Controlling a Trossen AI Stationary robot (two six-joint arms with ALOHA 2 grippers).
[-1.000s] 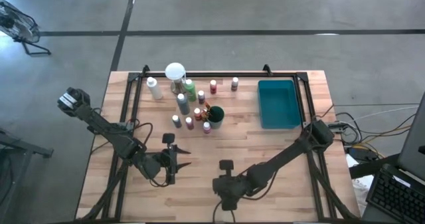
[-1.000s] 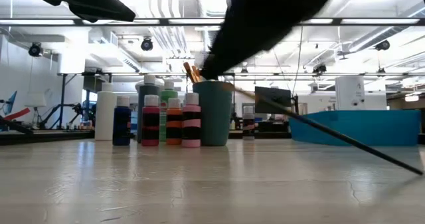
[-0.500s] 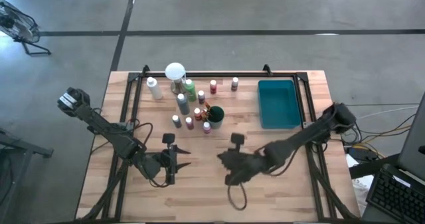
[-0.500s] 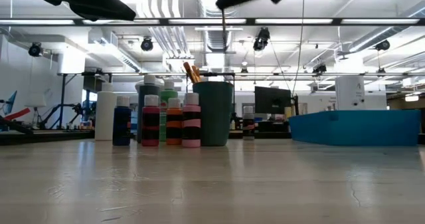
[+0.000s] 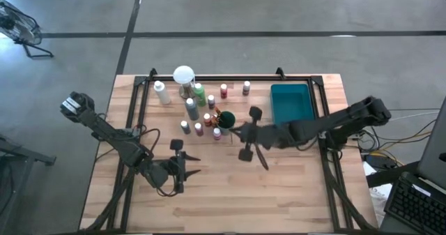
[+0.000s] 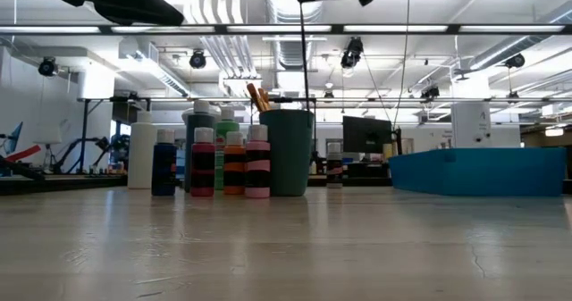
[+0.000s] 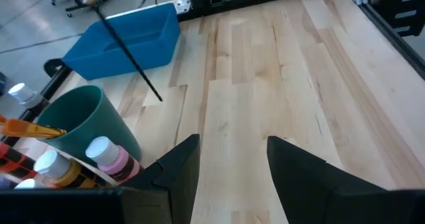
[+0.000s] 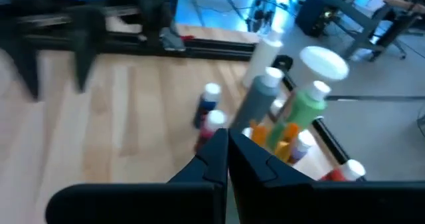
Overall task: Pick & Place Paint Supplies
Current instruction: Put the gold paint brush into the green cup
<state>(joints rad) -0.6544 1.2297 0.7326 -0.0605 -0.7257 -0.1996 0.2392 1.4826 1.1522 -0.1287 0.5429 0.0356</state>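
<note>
Bottles (image 6: 223,163) — striped labels, no legible writing

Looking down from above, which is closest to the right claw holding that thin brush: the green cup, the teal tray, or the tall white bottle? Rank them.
From the right gripper:
1. Green cup, just beside it, toward the bottles.
2. Teal tray, on the table's right.
3. Tall white bottle, far back left.

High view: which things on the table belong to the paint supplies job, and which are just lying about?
Job: small white-capped paint bottles; thin dark brush held by the right gripper; orange-handled brushes in the dark green cup.
Lying about: round white-topped object on a metal base; rectangular teal tray.
</note>
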